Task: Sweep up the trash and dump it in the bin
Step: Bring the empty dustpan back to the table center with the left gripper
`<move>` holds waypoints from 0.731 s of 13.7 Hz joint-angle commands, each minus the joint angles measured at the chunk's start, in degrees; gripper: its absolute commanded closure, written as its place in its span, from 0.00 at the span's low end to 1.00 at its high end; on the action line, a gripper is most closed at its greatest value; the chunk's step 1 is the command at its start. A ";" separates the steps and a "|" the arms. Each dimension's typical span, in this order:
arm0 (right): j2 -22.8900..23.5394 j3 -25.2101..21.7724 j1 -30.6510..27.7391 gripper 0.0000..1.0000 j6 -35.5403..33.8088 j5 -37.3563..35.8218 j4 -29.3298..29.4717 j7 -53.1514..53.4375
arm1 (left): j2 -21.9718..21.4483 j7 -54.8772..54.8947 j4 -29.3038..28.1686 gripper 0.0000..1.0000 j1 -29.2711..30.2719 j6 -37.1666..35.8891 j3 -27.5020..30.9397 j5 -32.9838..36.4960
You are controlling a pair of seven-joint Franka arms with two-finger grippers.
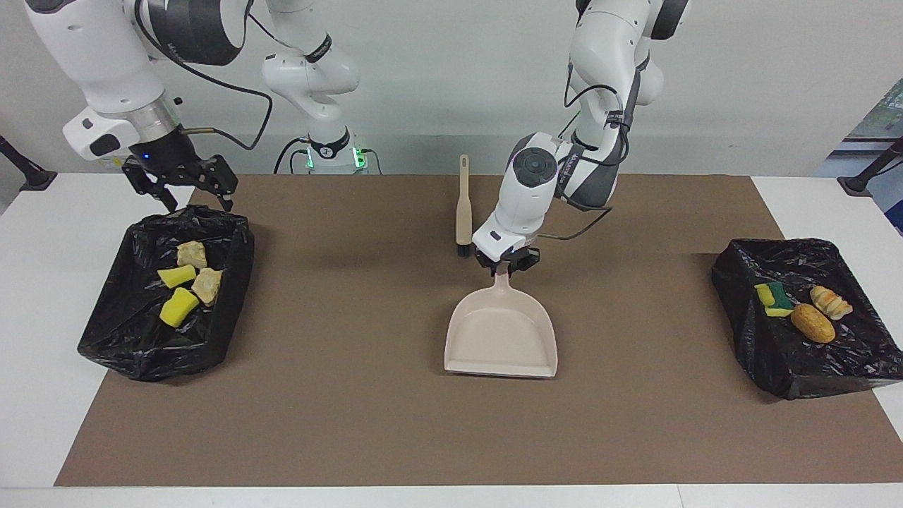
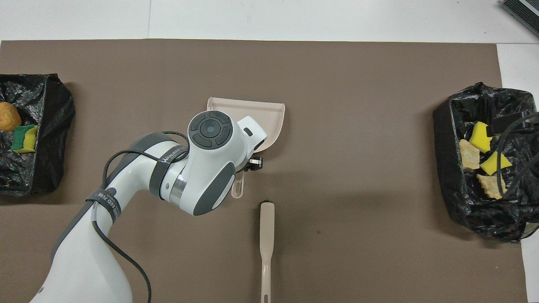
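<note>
at mid-bench the left gripper (image 1: 506, 264) opens its jaws at the dustpan (image 1: 501, 333) handle, whose long axis points toward the robots; the right gripper (image 1: 185, 185) hangs open over the bin (image 1: 106, 331) of trash (image 1: 187, 282).

Open mat (image 1: 338, 395) lies between both bins; dustpan (image 1: 502, 335) and brush (image 1: 463, 204) block the middle.

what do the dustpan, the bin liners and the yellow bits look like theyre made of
Dustpan: looks like moulded plastic, smooth matte beige, one piece with its handle under the left hand. Bin liners: thin black plastic film, crinkled with glossy highlights. Yellow bits: probably sponge foam, dull with blocky cut edges; one has a green scouring-type layer.
</note>
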 commanded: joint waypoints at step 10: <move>-3.54 4.91 -3.53 0.00 -3.82 -0.80 0.80 6.15 | -9.26 8.54 -6.08 0.00 14.80 -6.02 1.66 3.54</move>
